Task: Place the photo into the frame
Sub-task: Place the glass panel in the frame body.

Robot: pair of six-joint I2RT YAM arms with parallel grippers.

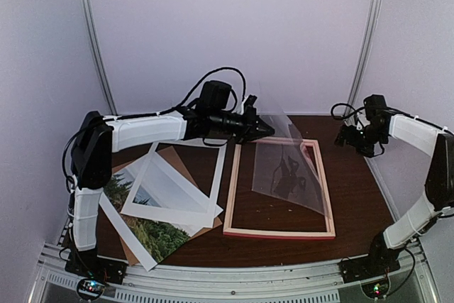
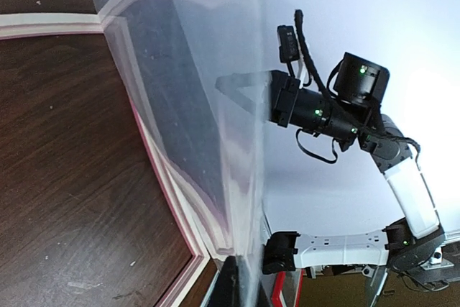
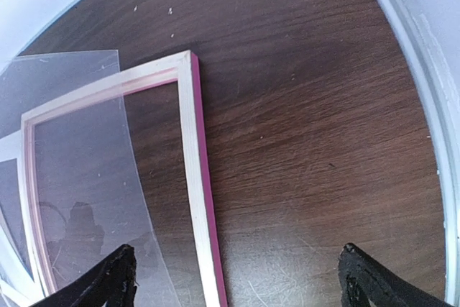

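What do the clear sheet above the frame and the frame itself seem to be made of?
The clear flexible sheet looks like thin glossy plastic, perhaps acetate: it bows and shows reflections. The thin rectangular pink-and-pale frame looks like light bare wood on top, with a pink painted or coated outer edge.

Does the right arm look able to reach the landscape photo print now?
Probably not: the landscape photo lies far left under the white mat, and the left gripper holds a clear plastic sheet between.
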